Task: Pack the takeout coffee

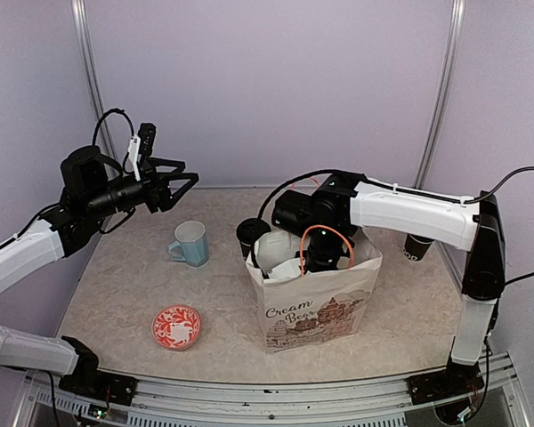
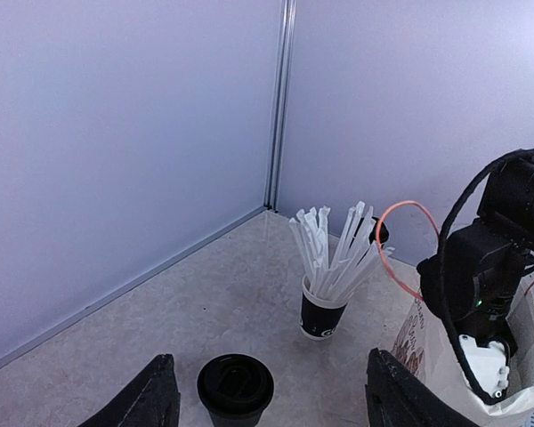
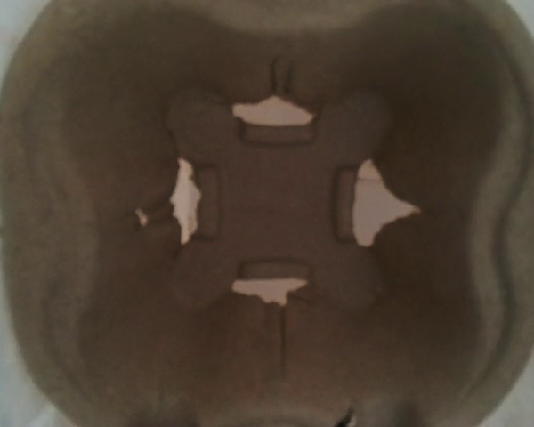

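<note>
The takeout coffee [image 1: 252, 237] is a small black cup with a black lid, standing on the table against the left side of the paper bag [image 1: 316, 311]. In the left wrist view the coffee [image 2: 236, 389] shows low down between the open fingers, well below them. My left gripper [image 1: 185, 190] hangs open and empty in the air at the left. My right gripper [image 1: 319, 256] reaches down into the bag's mouth with its fingers hidden. The right wrist view is filled by a brown moulded cup carrier [image 3: 267, 196] seen close up.
A light blue mug [image 1: 191, 242] stands left of the coffee. A red patterned saucer [image 1: 176, 326] lies near the front left. A black cup of white straws [image 2: 323, 307] stands to the right of the bag [image 2: 416, 349]. Pale walls close in the back and sides.
</note>
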Robot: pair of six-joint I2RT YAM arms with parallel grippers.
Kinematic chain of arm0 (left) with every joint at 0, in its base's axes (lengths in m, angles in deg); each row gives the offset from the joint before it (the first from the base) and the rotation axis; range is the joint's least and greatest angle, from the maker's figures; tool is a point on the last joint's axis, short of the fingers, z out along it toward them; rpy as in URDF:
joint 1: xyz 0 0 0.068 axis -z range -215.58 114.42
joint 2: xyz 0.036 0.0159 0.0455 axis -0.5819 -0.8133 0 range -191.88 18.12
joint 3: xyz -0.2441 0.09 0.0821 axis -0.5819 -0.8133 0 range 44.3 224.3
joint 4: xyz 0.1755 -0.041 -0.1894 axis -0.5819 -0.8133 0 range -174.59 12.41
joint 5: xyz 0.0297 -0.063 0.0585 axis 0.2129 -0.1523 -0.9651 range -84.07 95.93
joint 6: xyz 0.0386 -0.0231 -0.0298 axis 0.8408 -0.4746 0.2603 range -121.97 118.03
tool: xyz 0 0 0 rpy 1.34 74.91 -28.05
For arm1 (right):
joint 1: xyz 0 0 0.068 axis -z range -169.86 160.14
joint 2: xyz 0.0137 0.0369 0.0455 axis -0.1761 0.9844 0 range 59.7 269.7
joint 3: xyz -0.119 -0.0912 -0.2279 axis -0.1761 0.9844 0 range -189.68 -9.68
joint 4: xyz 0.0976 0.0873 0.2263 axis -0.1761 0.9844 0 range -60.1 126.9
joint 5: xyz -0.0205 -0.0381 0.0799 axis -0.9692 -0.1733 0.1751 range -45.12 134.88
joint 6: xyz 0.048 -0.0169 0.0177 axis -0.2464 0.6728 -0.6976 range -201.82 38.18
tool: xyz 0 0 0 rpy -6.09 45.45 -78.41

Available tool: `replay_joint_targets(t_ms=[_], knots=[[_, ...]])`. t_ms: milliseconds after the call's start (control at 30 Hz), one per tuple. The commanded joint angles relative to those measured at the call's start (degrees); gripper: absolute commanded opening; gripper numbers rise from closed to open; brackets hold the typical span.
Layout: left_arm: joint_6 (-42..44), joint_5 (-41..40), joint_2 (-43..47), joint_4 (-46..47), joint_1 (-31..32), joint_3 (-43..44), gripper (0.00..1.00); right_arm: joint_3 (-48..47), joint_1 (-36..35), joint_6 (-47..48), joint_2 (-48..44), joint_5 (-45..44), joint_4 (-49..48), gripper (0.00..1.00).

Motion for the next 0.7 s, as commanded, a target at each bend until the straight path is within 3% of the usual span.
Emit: replay_joint_targets(t_ms=[0, 200, 433, 567, 667], knots=[[-0.9, 1.2, -0.3, 1.4, 0.0, -0.4, 0.70, 3.3, -0.5, 0.2, 0.7, 2.7, -0.4, 0.29], [-1.0, 0.9, -1.0, 1.6, 0.0, -0.5, 0.70, 4.9, -0.5, 0.6, -0.6, 1.7, -2.2, 0.34], [-1.5, 0.5, -3.3, 0.0, 0.8, 0.9, 0.72, 4.0, -0.5, 1.4, -3.4, 5.5, 0.1, 0.52], [1.6, -1.3, -4.9, -6.6, 6.0, 5.6, 0.77, 0.5, -0.6, 2.2, -5.9, 6.3, 1.5, 0.62], [4.2, -3.3, -7.2, -12.0, 11.6, 10.5, 0.78, -1.2, -0.6, 3.3, -8.2, 5.9, 1.4, 0.64]])
